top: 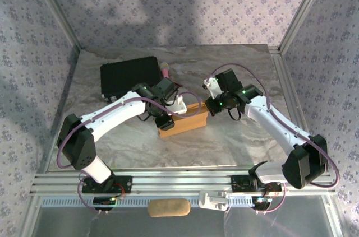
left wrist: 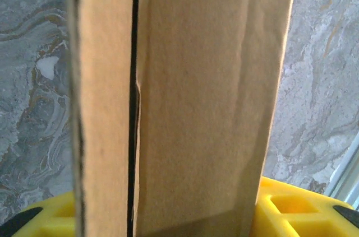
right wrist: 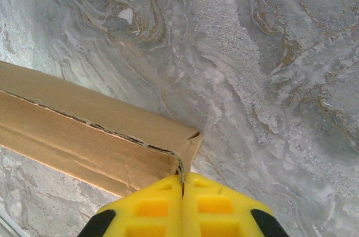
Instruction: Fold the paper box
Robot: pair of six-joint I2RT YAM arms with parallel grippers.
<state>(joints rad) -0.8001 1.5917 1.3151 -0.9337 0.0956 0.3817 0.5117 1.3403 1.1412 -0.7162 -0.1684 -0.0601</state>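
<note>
Right gripper (right wrist: 182,180) shut at the paper box (right wrist: 84,130) corner, left gripper (left wrist: 165,217) half-open astride it, hold unclear. Mid-fold; guessing that wall needs pressing flat next.

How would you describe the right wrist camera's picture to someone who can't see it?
The yellow right end effector, shut, meets the end corner of a tan paper box lying on a grey marbled table. The box stretches away to the picture's left edge.

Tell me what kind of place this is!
Probably a robot test booth, not a home. Two white-and-black robot arms are bolted to a silver metal rail beside a grey marble-patterned table, with purple flowery walls closing it in. A tan cardboard box lies between them.
</note>
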